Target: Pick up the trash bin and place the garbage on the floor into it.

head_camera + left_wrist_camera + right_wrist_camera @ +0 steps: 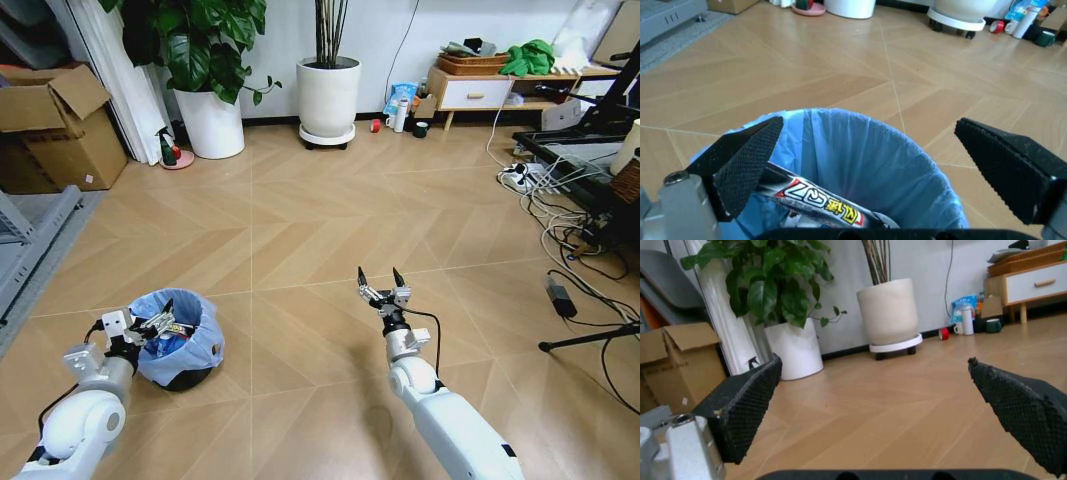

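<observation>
Presently, left tool (160,322): fingers spread apart, poised over the mouth of the trash bin (205,345), gripping nothing. Trash bin: upright on the floor (300,240) at the robot's near left, blue liner folded over its rim, garbage (817,199) inside, including a printed metallic wrapper. Right tool (381,282): fingers apart, empty, held above bare floor, well apart from the bin.

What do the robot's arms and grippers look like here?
Both arms have glossy white rounded shells, silver metal wrists and thin black cables. The left gripper and right gripper each carry two pointed black fingers with cross-hatched textured pads.
</observation>
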Motion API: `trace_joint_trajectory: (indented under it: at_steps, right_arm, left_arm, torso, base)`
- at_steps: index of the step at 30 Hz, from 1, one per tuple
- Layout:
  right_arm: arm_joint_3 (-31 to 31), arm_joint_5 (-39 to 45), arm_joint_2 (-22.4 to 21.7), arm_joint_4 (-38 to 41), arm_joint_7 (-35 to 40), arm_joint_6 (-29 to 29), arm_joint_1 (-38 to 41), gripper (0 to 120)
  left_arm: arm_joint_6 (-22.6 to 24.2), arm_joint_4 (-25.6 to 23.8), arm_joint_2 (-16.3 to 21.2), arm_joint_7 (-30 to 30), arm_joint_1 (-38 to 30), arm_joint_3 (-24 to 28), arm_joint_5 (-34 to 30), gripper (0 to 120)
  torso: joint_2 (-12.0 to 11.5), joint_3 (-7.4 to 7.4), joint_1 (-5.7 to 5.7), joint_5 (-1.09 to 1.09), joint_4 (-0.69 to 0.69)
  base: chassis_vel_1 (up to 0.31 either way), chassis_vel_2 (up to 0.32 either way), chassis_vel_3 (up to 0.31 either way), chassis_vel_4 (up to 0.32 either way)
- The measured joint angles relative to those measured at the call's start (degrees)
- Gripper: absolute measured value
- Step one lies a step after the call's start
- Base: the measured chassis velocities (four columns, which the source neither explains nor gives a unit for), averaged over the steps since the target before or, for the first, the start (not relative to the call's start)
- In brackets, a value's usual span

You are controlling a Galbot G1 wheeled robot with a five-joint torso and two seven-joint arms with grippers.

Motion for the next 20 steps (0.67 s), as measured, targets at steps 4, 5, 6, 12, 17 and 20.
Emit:
trace_joint_trajectory:
  at_steps: [4, 5, 6, 12, 17, 20]
  right_arm:
    - [0.13, -0.01, -0.05, 0.02, 0.0, 0.0, -0.12, 100]
    - [0.17, -0.01, -0.06, 0.05, -0.01, 0.0, -0.15, 100]
    - [0.2, -0.02, -0.08, 0.07, -0.02, 0.0, -0.18, 100]
    - [0.3, -0.02, -0.12, 0.14, -0.07, 0.0, -0.28, 100]
    - [0.39, -0.05, -0.14, 0.21, -0.12, 0.0, -0.35, 100]
    - [0.4, -0.05, -0.15, 0.23, -0.14, 0.01, -0.37, 100]
  left_arm:
    - [0.03, 0.02, 0.02, 0.0, -0.01, 0.0, 0.0, 100]
    - [0.05, 0.02, 0.02, 0.0, -0.01, 0.0, 0.0, 100]
    - [0.06, 0.02, 0.04, 0.0, -0.01, 0.0, 0.0, 100]
    - [0.11, 0.02, 0.07, 0.0, -0.01, 0.0, -0.01, 100]
    - [0.14, 0.02, 0.09, -0.01, -0.01, -0.02, -0.05, 100]
    - [0.15, 0.02, 0.1, -0.01, 0.0, -0.02, -0.07, 100]
  torso:
    - [0.0, 0.0, 0.0, 0.01, 0.01]
    - [0.0, 0.0, 0.0, 0.0, 0.02]
    - [0.0, 0.0, 0.0, 0.01, 0.02]
    - [0.0, 0.0, 0.0, 0.01, 0.02]
    - [0.0, 0.0, 0.0, 0.01, 0.02]
    - [0.0, 0.0, 0.0, 0.01, 0.02]
  base:
    - [0.0, 0.0, 0.0, 0.0]
    - [0.0, 0.0, 0.0, 0.0]
    - [0.0, 0.0, 0.0, 0.0]
    - [0.0, 0.0, 0.0, 0.0]
    - [0.0, 0.0, 0.0, 0.0]
    - [0.0, 0.0, 0.0, 0.0]
